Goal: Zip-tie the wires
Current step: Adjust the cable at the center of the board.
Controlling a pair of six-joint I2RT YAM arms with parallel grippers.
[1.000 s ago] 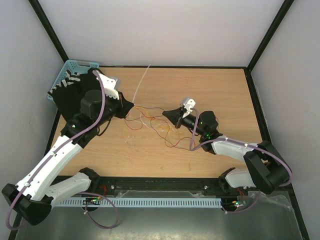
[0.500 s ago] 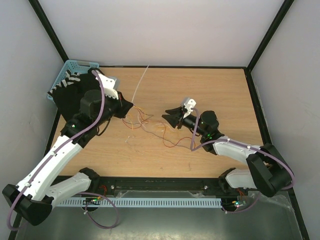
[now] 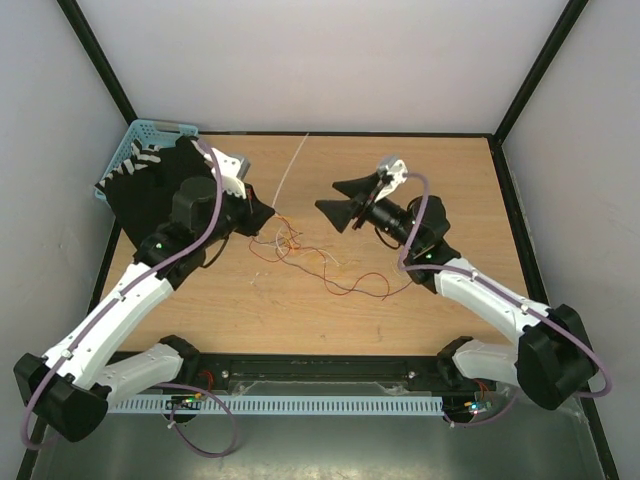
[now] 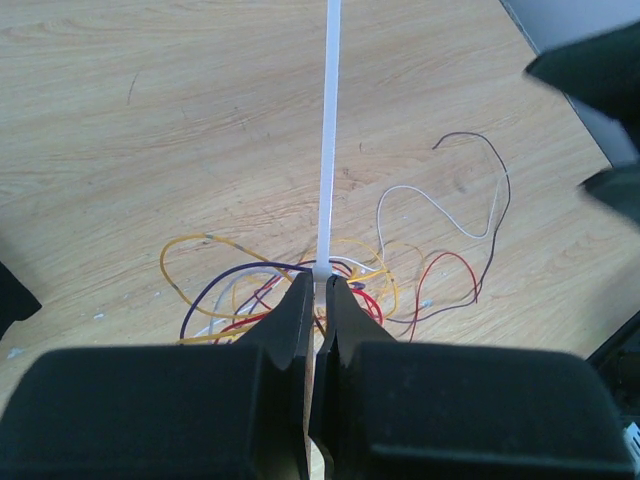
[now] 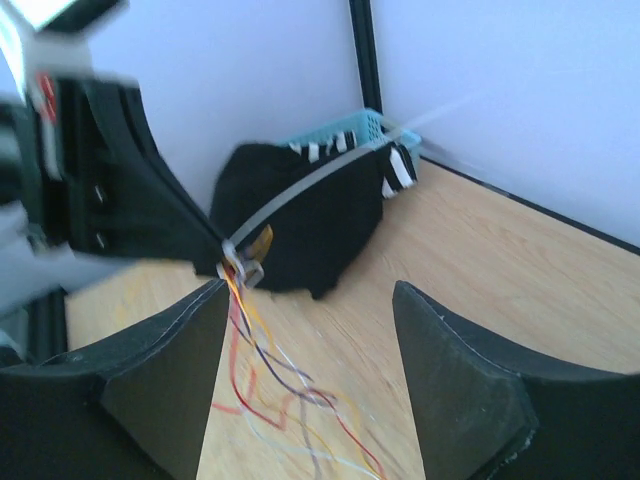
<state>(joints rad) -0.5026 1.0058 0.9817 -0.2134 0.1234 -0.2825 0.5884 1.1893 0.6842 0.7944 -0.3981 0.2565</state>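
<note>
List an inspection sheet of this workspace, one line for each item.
Surface: light wooden table.
Job's things: thin red, yellow and whitish wires in a loose tangle; long white plastic zip tie gathers them at one point.
Clutter: blue plastic basket at the far left corner.
Hands: left hand shut on the zip tie beside the bundle; right hand open, empty.
Cables: purple cables along both arms.
Surroundings: white walls, black frame posts.

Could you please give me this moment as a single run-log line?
left gripper: shut on zip tie looped round wires | right gripper: open, raised, apart from wires | wires: loose ends on table
</note>
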